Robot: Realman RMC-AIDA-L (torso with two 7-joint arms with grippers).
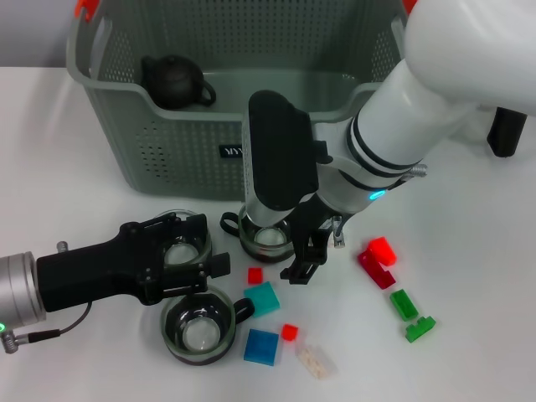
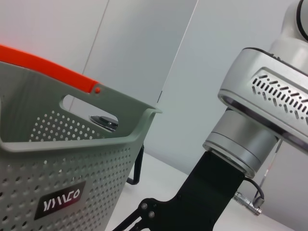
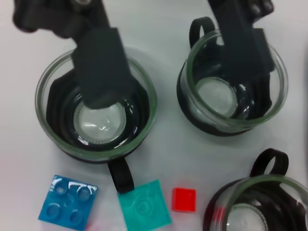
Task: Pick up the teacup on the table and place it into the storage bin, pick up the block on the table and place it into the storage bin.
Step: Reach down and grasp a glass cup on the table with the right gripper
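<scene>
Three glass teacups with black holders stand in front of the grey-green storage bin [image 1: 180, 138]. My left gripper [image 1: 198, 251] is open at the left teacup [image 1: 184, 249]. In the right wrist view one of its fingers [image 3: 243, 53] is above that cup [image 3: 231, 115], and the other hangs over the front teacup [image 1: 199, 328] [image 3: 96, 139]. My right gripper [image 1: 303, 258] hovers beside the middle teacup [image 1: 268, 237]. Blue [image 1: 261, 345], teal [image 1: 264, 297] and small red [image 1: 289, 332] blocks lie by the front cup.
A dark teapot [image 1: 174, 81] sits inside the bin. A red block [image 1: 378, 258], two green blocks [image 1: 404, 303] and a clear block [image 1: 316, 362] lie at the right front. The left wrist view shows the bin's wall [image 2: 72, 159] and my right arm [image 2: 260, 120].
</scene>
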